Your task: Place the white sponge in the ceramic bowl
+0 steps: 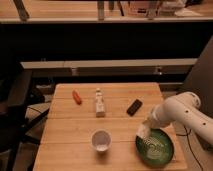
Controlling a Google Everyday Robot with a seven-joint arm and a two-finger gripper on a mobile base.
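The green ceramic bowl point(157, 147) with pale swirl marks sits at the front right of the wooden table point(75, 125). My gripper point(145, 129) hangs from the white arm point(180, 111) at the bowl's far-left rim. It is shut on the white sponge point(143, 132), a small white block held just above the rim's edge.
A small white cup point(101, 140) stands at the front middle. A pale upright bottle point(100, 103) stands mid-table, a black flat block point(134, 107) lies to its right, and an orange-red object point(77, 96) lies at the back left. Dark chairs stand left of the table.
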